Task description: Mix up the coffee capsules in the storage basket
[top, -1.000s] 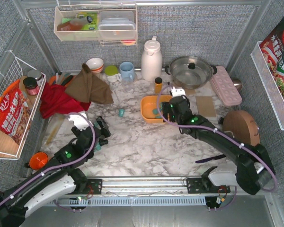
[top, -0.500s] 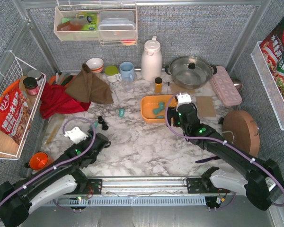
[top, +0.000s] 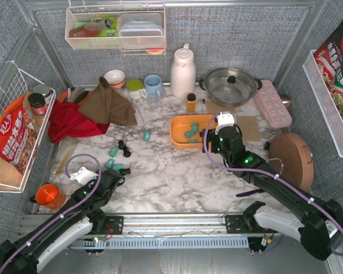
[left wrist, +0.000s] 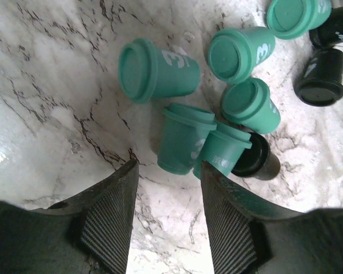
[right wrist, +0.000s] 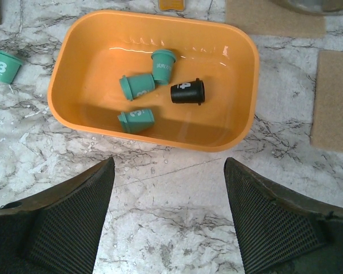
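Observation:
The orange storage basket (top: 174, 132) (right wrist: 246, 51) holds three teal coffee capsules (right wrist: 137, 85) and a black one (right wrist: 187, 92). My right gripper (right wrist: 169, 171) (top: 208, 139) hovers open over the marble just on the near side of the basket, with nothing in it. Several more capsules lie loose on the marble at the left, teal ones (left wrist: 157, 69) (top: 114, 152) and black ones (left wrist: 321, 77). My left gripper (left wrist: 168, 178) (top: 115, 171) is low over the table with its jaws apart over bare marble. Its tips are right at the nearest two teal capsules (left wrist: 184, 140). One teal capsule (top: 147, 136) lies alone left of the basket.
Behind the basket stand an amber bottle (top: 191, 103), a white thermos (top: 183, 71) and a steel pot (top: 228, 85). A pink egg tray (top: 272, 103) and cork mats (top: 248, 128) lie to the right. Red and brown cloths (top: 71, 123) cover the back left. An orange cup (top: 47, 194) stands near left.
My left arm has drawn back toward the near edge, uncovering the loose capsules, and its jaws have narrowed. My right gripper has moved only a little.

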